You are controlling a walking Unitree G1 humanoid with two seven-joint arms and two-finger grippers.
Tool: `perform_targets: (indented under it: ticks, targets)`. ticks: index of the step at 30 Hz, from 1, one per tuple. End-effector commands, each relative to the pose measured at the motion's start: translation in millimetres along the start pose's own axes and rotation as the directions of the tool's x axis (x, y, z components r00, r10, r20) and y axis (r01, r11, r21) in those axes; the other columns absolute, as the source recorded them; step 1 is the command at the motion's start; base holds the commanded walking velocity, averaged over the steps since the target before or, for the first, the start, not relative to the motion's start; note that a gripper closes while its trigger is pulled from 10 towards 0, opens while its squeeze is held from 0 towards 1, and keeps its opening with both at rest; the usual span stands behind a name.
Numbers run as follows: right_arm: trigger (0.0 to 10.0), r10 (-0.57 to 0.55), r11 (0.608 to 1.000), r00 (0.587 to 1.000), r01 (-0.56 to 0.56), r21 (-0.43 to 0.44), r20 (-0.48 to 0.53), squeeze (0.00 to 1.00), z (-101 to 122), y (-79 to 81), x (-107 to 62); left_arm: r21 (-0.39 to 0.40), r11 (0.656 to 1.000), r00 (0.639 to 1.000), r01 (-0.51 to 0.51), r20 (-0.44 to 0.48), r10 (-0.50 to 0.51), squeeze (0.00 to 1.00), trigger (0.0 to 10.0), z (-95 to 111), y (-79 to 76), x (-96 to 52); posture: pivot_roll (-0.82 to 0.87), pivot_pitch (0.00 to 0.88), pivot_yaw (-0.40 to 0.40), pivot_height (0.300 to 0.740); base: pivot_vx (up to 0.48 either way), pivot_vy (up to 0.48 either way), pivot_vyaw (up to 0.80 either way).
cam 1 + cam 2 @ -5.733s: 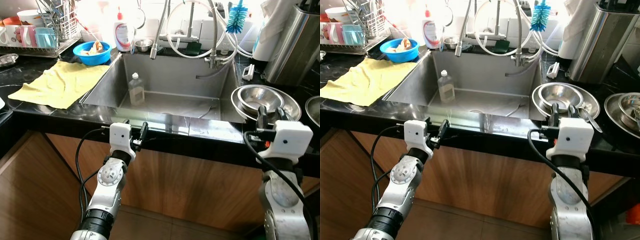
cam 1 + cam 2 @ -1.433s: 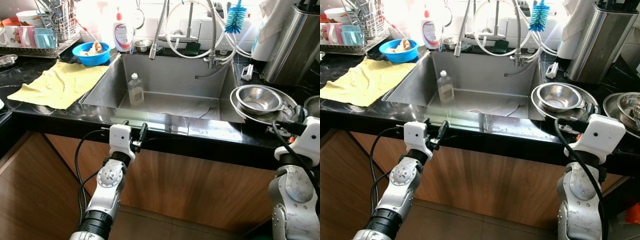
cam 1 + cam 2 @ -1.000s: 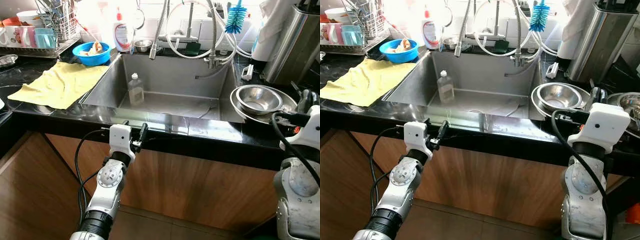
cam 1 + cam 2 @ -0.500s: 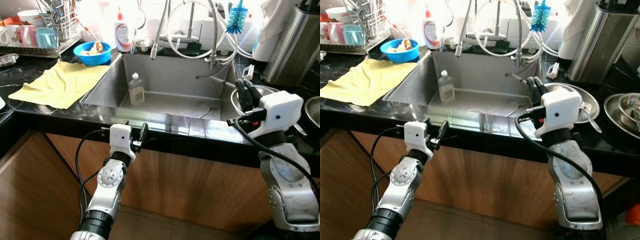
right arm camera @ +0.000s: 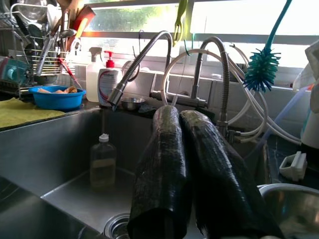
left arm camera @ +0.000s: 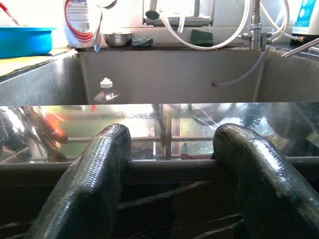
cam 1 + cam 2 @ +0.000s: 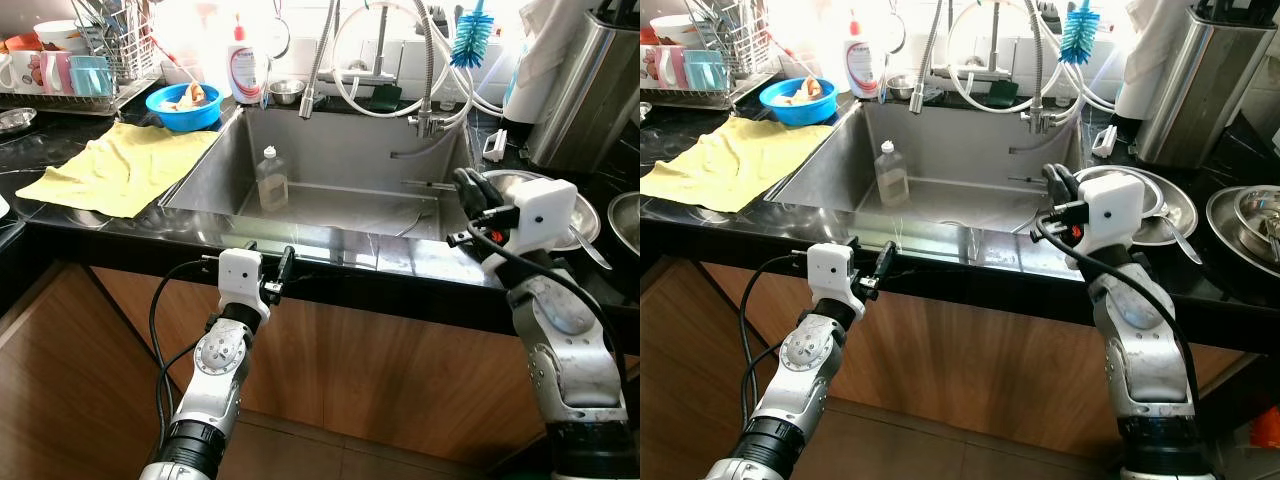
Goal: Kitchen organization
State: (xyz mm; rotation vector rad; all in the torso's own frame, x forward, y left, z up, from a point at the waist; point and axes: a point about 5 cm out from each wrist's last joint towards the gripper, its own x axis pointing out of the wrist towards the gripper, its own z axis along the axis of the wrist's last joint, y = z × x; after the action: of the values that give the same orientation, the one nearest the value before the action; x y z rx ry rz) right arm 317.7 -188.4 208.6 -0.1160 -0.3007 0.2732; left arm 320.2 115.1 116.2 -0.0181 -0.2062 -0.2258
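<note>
Head views: we note the right gripper (image 7: pixel 468 190) above the sink (image 7: pixel 330 160) beside the steel bowls (image 7: pixel 575 205) on the desk, jaws pressed together on a thin metal utensil.

Left wrist view: left gripper (image 6: pixel 169 164), jaws spread at the desk's front edge.

Right wrist view: bottle (image 5: pixel 103 162) stands in the sink, well apart from the jaws.

I see a brushed stainless-steel sink (image 7: pixel 330 150) set in a glossy black stone desk (image 7: pixel 60 225) that mirrors the light. A soft, matt yellow cloth (image 7: pixel 115 165) lies crumpled on it. The nested bowls (image 7: pixel 1170 205) are shiny metal, the blue bowl (image 7: pixel 183 105) glossy plastic. The cabinet front (image 7: pixel 380 350) below is smooth brown wood.
</note>
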Motion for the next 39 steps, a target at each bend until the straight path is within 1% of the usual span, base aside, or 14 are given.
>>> perform_targets:
  ticks: [1, 4, 6, 9, 14, 20, 26, 27, 29, 30, 31, 32, 33, 39]
  targets:
    - [10.0, -0.006, 1.0, 1.0, 0.006, 0.022, 0.009, 0.0, -1.0, -3.6, 4.0, 0.008, 1.0, 1.0, -0.004, -0.028, 0.004, 0.0, 10.0, -5.1, 1.2, -1.2, -0.11, 0.0, 0.011, 0.74, 0.0, 0.0, 0.0]
    - [10.0, 0.014, 1.0, 1.0, -0.014, 0.028, 0.009, 0.0, -3.2, -1.4, 9.5, 0.009, 1.0, 1.0, -0.003, -0.03, 0.004, 0.0, 10.0, -5.3, 1.4, -1.3, -0.11, 0.0, 0.012, 0.74, 0.0, 0.0, 0.0]
    - [10.0, 0.023, 0.997, 1.0, -0.023, 0.078, -0.004, 0.0, -9.1, -0.1, 15.5, 0.01, 1.0, 0.999, -0.003, -0.032, 0.003, 0.0, 10.0, -5.4, 1.3, -0.9, -0.11, 0.0, 0.014, 0.74, 0.0, 0.0, 0.0]
    - [10.0, 0.026, 0.997, 0.999, -0.023, 0.076, -0.035, 0.0, -19.6, -0.8, 19.8, 0.009, 1.0, 1.0, -0.001, -0.032, 0.001, 0.0, 10.0, -5.3, 1.1, -0.6, -0.11, 0.0, 0.014, 0.74, 0.0, 0.0, 0.0]
    - [10.0, 0.01, 0.993, 0.999, -0.004, 0.119, -0.052, 0.0, -27.9, -1.9, 25.6, 0.009, 1.0, 0.999, -0.001, -0.033, 0.001, 0.0, 10.0, -5.6, 1.4, -1.2, -0.11, 0.0, 0.012, 0.74, 0.0, 0.0, 0.0]
    - [10.0, -0.041, 0.988, 0.99, 0.061, 0.142, -0.138, 0.0, -50.5, -9.2, 28.3, 0.01, 1.0, 0.999, -0.001, -0.036, 0.001, 0.0, 10.0, -6.3, 1.7, -2.8, -0.1, 0.0, 0.009, 0.74, 0.0, 0.0, 0.0]
    - [10.0, -0.041, 0.988, 0.99, 0.061, 0.142, -0.136, 0.0, -51.7, -8.3, 31.6, 0.011, 1.0, 0.999, -0.003, -0.038, 0.003, 0.0, 10.0, -6.6, 2.6, -3.4, -0.1, 0.0, 0.01, 0.74, 0.0, 0.0, 0.0]
    - [10.0, -0.041, 0.988, 0.99, 0.061, 0.145, -0.135, 0.04, -52.5, -8.2, 32.0, 0.011, 1.0, 0.999, -0.002, -0.038, 0.002, 0.0, 10.0, -6.6, 2.2, -3.4, -0.1, 0.0, 0.01, 0.74, 0.0, 0.0, 0.0]
    - [10.0, -0.041, 0.988, 0.99, 0.061, 0.144, -0.135, 0.04, -52.9, -8.1, 32.3, 0.011, 1.0, 0.999, -0.001, -0.038, 0.002, 0.0, 10.0, -6.6, 2.1, -3.4, -0.1, 0.0, 0.01, 0.74, 0.0, 0.0, 0.0]
    - [10.0, -0.041, 0.988, 0.99, 0.06, 0.144, -0.133, 0.07, -54.0, -7.9, 32.9, 0.01, 1.0, 0.999, -0.001, -0.038, 0.002, 0.0, 10.0, -6.6, 2.0, -3.6, -0.1, 0.0, 0.008, 0.74, 0.0, 0.0, 0.0]
    - [10.0, -0.039, 0.988, 0.991, 0.058, 0.144, -0.131, 0.58, -54.4, -7.5, 33.0, 0.01, 1.0, 0.999, -0.001, -0.038, 0.001, 0.0, 10.0, -6.7, 1.9, -3.6, -0.1, 0.0, 0.008, 0.74, 0.0, 0.0, 0.0]
    - [10.0, -0.038, 0.988, 0.991, 0.057, 0.143, -0.13, 0.7, -54.5, -7.0, 33.2, 0.01, 1.0, 0.999, -0.001, -0.038, 0.001, 0.0, 10.0, -6.7, 1.8, -3.6, -0.1, 0.0, 0.008, 0.74, 0.0, 0.0, 0.0]
    - [10.0, -0.037, 0.988, 0.991, 0.055, 0.143, -0.127, 0.89, -54.2, -6.5, 33.4, 0.01, 1.0, 0.999, -0.001, -0.038, 0.001, 0.0, 10.0, -6.8, 1.7, -3.7, -0.1, 0.0, 0.009, 0.74, 0.0, 0.0, 0.0]
    - [10.0, -0.036, 0.989, 0.993, 0.052, 0.141, -0.113, 0.9, -53.2, -6.4, 34.1, 0.009, 1.0, 0.999, 0.004, -0.04, -0.004, 0.0, 10.0, -7.4, 1.0, -4.3, -0.1, 0.0, 0.01, 0.74, 0.0, 0.0, 0.0]
